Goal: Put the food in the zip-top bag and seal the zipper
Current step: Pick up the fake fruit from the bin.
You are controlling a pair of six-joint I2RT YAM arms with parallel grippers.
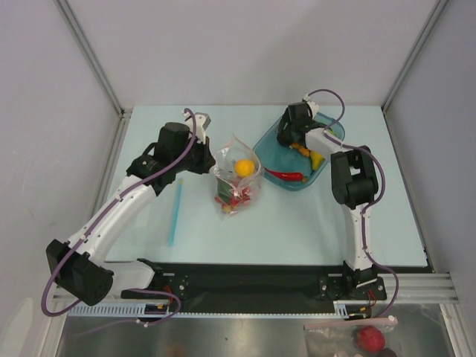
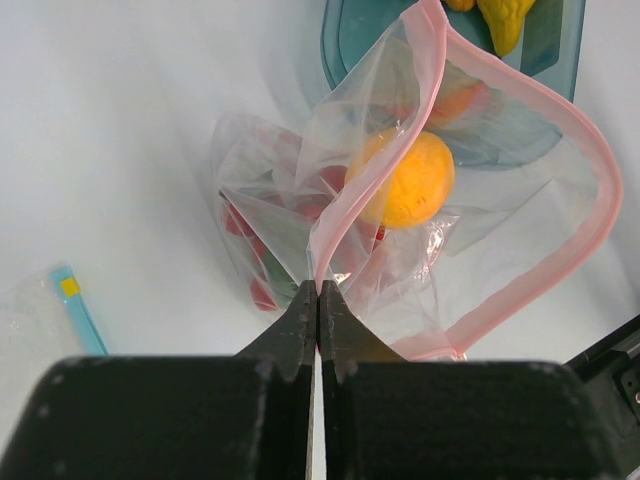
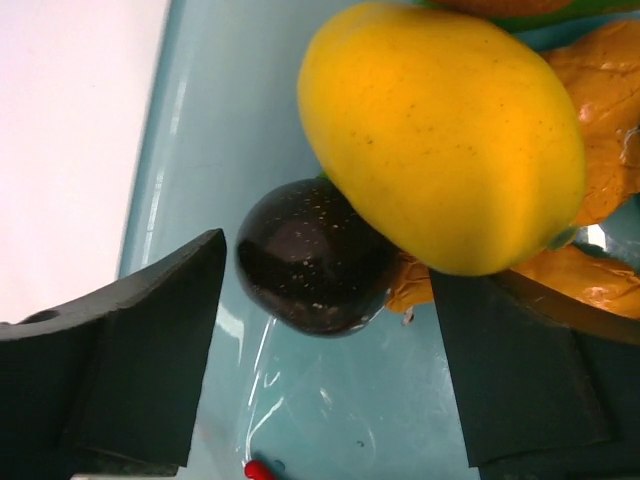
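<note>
Black fingers (image 3: pixel 150 350) of the right pincer (image 3: pixel 328 330) fill the foreground of its wrist view, spread wide and holding nothing. They straddle a dark plum (image 3: pixel 310 265) lying in the teal tray (image 3: pixel 200 150), with clear gaps on both sides. A yellow lemon (image 3: pixel 440 135) presses against the plum's far right shoulder, its long axis running from upper left to lower right in that view.

The plum looks light, hard and glossy, so I judge it apt to squirt out or roll. The best hold is across its widest middle, the fingers square to it and kept clear of the lemon.

The left pincer (image 2: pixel 318 300) is fully closed, pinching the pink zipper (image 2: pixel 590 150) at one point of the zip-top bag (image 2: pixel 270 170) and holding that edge up. The bag sits on the table (image 1: pixel 297 230) between the arms, just left of the tray. Inside it are an orange fruit (image 2: pixel 410 180) and some red and green pieces.

Its film is thin, soft and crinkly and keeps no shape of its own, so the stiffer zipper strip is the right place to grip. From above, the bag's length runs near to far, with the mouth at the far end. The zipper curves in an open loop that gapes toward the tray — a fair target for a drop.

Another clear bag, with a light-blue zipper (image 1: pixel 175 212), lies flat on the table, left of the first.
</note>
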